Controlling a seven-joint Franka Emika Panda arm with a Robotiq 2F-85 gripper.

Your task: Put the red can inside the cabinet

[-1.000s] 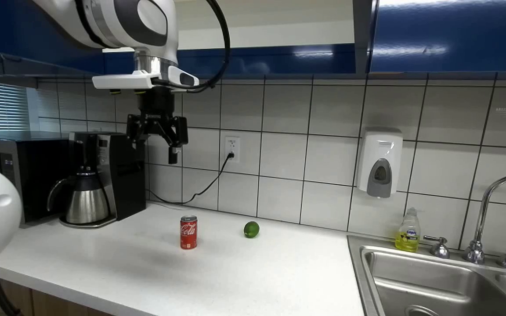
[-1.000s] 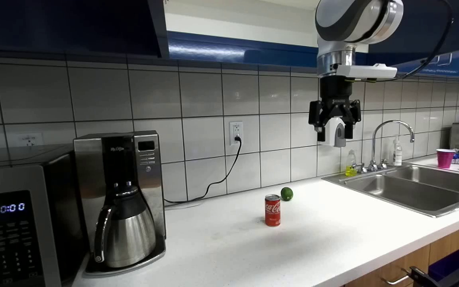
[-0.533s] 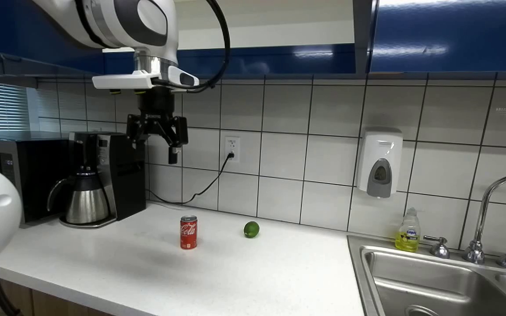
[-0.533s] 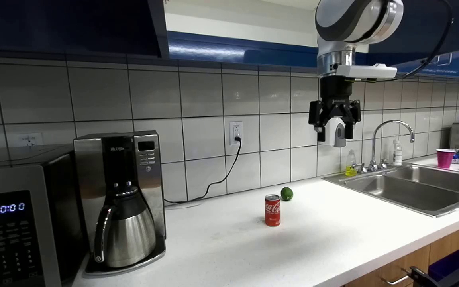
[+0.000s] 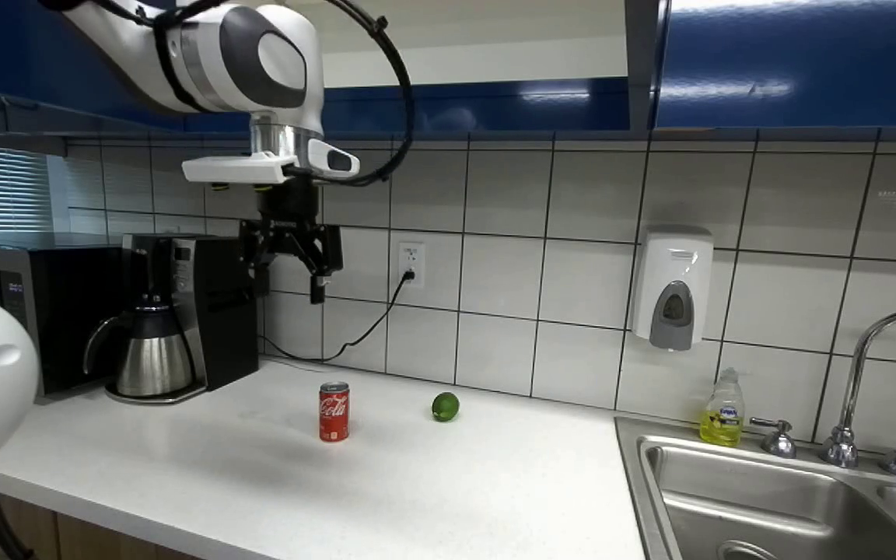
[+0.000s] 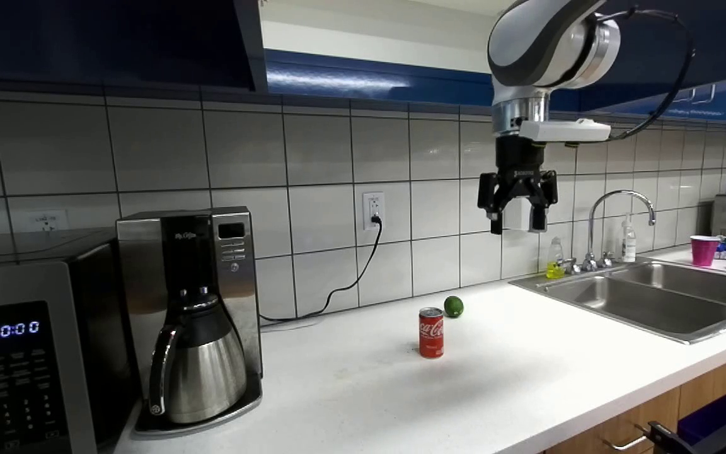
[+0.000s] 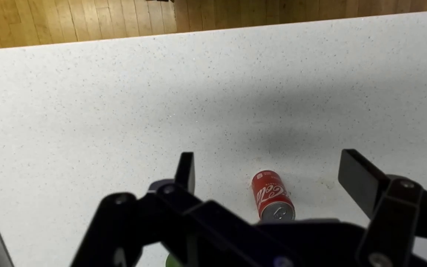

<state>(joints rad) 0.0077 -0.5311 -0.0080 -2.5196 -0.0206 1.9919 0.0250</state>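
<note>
Compared with half a second ago, the arm (image 5: 273, 62) stands lower, and in both exterior views it is shifted a little to the side, together with its fingers (image 7: 360, 181). The red can (image 6: 431, 334) has kept its place: it is upright on the counter (image 6: 363, 391). The lime (image 5: 445, 407) has not moved either; it is near the can, but apart from it. The fingers are spread wide from each other and hang in the air, well higher than the can. In the wrist view the can appears between them, toward the lower border.

About the edges: in the wrist view the front edge (image 7: 213, 32) of the counter runs across the upper part, with a wooden floor (image 7: 124, 20) beyond it, and a broad strip of counter lies between this edge and the can. In both exterior views, more of the white surface stretches from the can toward the coffee maker (image 5: 218, 311), and from the lime toward the sink (image 5: 636, 467). Behind them, the tiled wall (image 6: 319, 217) limits the room. Above, the cabinet (image 5: 479, 109) shows its pale inside, and the arm covers a part of this opening; their distance in depth I cannot tell.
</note>
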